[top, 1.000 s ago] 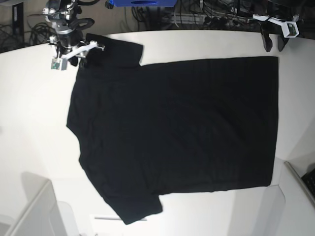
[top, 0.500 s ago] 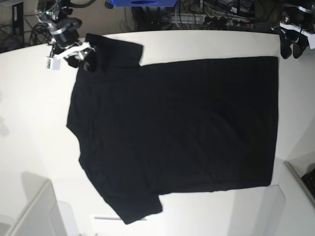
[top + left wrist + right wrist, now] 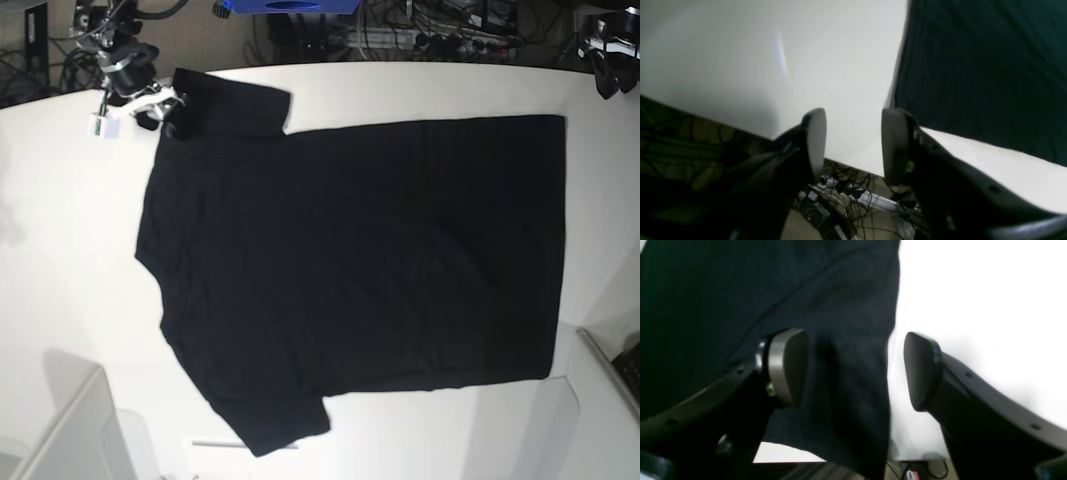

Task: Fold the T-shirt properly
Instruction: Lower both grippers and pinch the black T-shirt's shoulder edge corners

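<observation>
The black T-shirt (image 3: 360, 260) lies spread flat on the white table (image 3: 70, 250), plain side up, sleeves to the left and hem to the right. My right gripper (image 3: 160, 118) is open at the far-left sleeve. In the right wrist view the right gripper (image 3: 853, 370) straddles the sleeve's edge (image 3: 873, 340), one finger over cloth and one over bare table. My left gripper (image 3: 605, 75) is at the far right, beyond the hem's far corner. In the left wrist view the left gripper (image 3: 853, 143) is open and empty over the table's far edge, with the shirt (image 3: 990, 66) to its right.
Cables and a blue box (image 3: 290, 5) lie behind the table's far edge. Pale bin-like walls stand at the near left (image 3: 70, 430) and the near right (image 3: 590, 400). Floor and cables show beneath the left gripper (image 3: 846, 193).
My left arm has pulled back from the hem's far corner, rightward and farther back toward the frame's corner. My right gripper has shifted slightly left and back at the sleeve. The shirt has not moved.
</observation>
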`<state>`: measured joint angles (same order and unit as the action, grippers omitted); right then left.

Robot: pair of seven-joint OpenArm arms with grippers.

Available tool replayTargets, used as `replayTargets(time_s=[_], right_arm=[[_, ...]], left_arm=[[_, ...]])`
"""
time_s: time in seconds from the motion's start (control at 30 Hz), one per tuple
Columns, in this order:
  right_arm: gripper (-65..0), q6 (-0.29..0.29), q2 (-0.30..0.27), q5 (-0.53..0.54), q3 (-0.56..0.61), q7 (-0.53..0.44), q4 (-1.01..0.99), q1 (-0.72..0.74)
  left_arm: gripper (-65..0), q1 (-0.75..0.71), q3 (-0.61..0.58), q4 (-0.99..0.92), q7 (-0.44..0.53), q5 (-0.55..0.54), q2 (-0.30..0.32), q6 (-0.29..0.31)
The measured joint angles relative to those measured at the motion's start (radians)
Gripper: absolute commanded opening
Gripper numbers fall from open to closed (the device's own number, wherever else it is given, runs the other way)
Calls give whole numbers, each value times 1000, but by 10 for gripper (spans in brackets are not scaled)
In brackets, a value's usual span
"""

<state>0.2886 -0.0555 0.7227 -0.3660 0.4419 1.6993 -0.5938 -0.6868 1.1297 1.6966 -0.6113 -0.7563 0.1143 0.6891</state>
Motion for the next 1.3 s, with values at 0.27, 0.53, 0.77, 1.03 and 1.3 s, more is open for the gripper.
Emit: replayTargets(time_s=[0.27, 0.53, 0.77, 1.03, 1.3], right_arm=[[-239, 8, -3, 3, 22, 30, 1, -2], [-240, 8, -5, 7, 23, 36, 2, -6], [-335, 16, -5, 10, 24, 43, 0, -18], [-582, 26, -29, 41, 24, 76, -66, 23], [-650, 26, -29, 33, 24, 76, -72, 31]], left_arm=[[-383, 14, -1, -1, 0, 68, 0, 0], [-382, 69, -14, -25, -2, 130, -3, 0], [-382, 76, -85, -35, -4, 132, -4, 0], [-380, 134, -81, -130, -8, 148, -3, -3], [-224, 150, -82, -173, -6, 134, -3, 0]])
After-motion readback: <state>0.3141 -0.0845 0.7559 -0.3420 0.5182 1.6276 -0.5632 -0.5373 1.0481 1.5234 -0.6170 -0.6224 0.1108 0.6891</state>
